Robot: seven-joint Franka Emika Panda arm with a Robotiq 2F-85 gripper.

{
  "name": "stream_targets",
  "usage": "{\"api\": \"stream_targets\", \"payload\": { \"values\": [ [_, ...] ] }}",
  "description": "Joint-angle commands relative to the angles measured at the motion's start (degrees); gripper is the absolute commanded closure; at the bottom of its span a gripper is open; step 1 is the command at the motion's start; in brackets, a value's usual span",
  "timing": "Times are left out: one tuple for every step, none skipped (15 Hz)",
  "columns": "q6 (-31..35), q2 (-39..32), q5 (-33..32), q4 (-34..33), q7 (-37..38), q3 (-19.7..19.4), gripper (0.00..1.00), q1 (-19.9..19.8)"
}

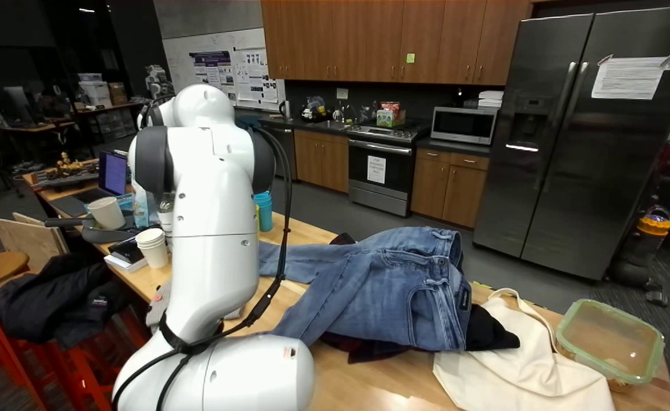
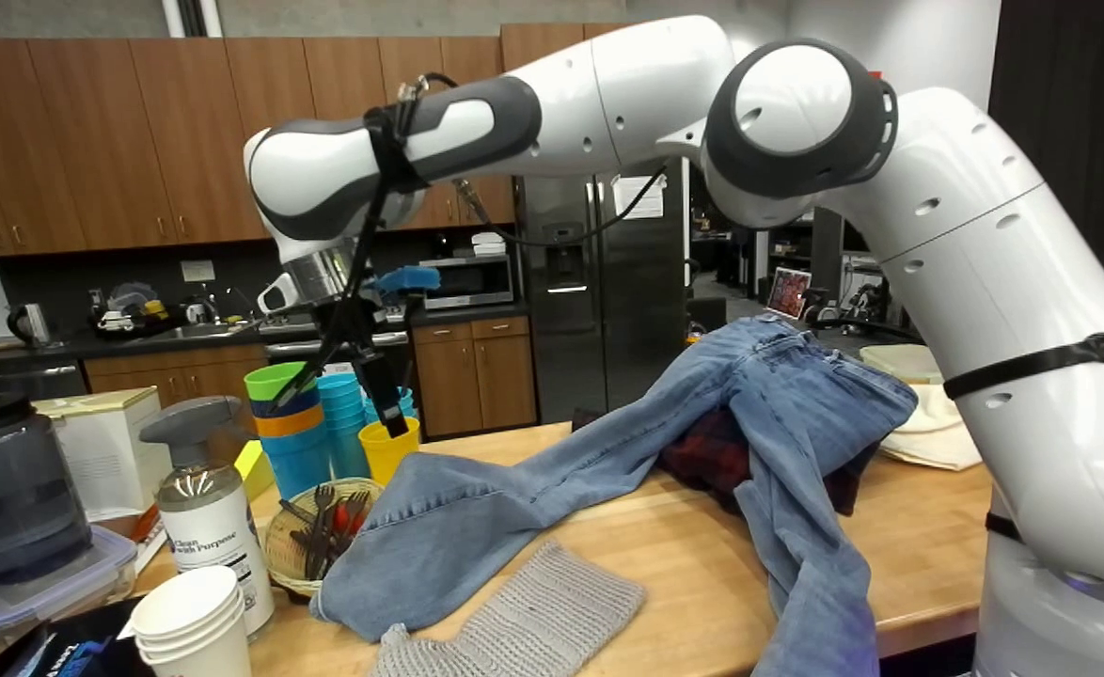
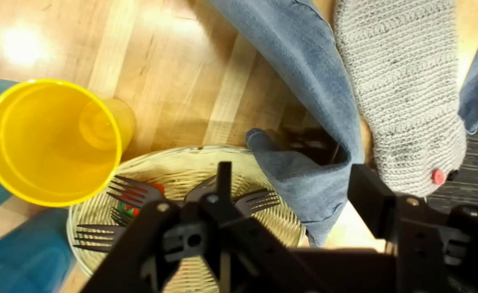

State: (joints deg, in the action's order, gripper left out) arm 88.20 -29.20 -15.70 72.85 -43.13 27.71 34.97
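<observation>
Jeans (image 2: 599, 461) sprawl across the surface (image 2: 693, 564), and in the wrist view one of their legs comes in at the top centre and bends just right of the middle. My jaws are spread with nothing pinched between them: in that view one jaw stands over the woven basket (image 3: 182, 160), the other at the right side of the leg end (image 3: 308, 191). Whether either touches the denim I cannot tell.

That leg end laps over the basket's right rim, so a tug on it could, I judge, drag or tip the basket, and the forks (image 3: 149, 195) inside might snag the cloth with their tines. Dropping straight down here risks my left-of-frame jaw striking those forks. A swing toward the left of the wrist view could topple the yellow cup (image 3: 51, 142), which stands right by the rim. Plaid cloth (image 2: 702, 451) under the jeans might slide along through friction.

As for direction, the waistband (image 1: 443, 274) faces the right of the frame in an exterior view. Where the stretched leg shows whole, the long axis slants from upper right to lower left; the second leg breaks off it toward the bottom edge.
</observation>
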Motion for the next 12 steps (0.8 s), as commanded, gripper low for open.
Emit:
{"api": "stream_targets", "payload": {
  "values": [
    [4.96, 8.83, -0.81, 10.56, 1.22, 0.15, 0.01, -2.03],
    [5.79, 10.86, -0.81, 13.09, 1.44, 0.23, 0.00, -2.33],
    [6.40, 12.67, -0.83, 15.33, 1.56, 0.22, 0.00, -2.59],
    [6.85, 14.77, -0.70, 17.96, 1.87, 0.24, 0.00, -2.83],
    [6.57, 16.38, -0.45, 19.62, 1.97, -0.55, 0.00, -2.39],
    [6.91, 18.66, 0.04, 22.50, 1.49, -0.28, 0.00, -3.04],
    [7.12, 20.44, 0.61, 24.72, 1.13, -0.10, 0.00, -3.53],
    [7.25, 22.64, 1.55, 27.35, 0.78, 0.08, 0.00, -4.11],
    [7.75, 24.78, 2.62, 30.05, 0.74, 0.14, 0.00, -4.69],
    [8.08, 26.68, 3.44, 32.49, 0.63, 0.11, 0.00, -5.18],
    [8.40, 28.86, 4.67, 35.05, 0.43, 0.05, 0.00, -5.76],
    [9.00, 30.84, 5.67, 37.56, 0.26, -0.11, 0.00, -6.34]
  ]
}}
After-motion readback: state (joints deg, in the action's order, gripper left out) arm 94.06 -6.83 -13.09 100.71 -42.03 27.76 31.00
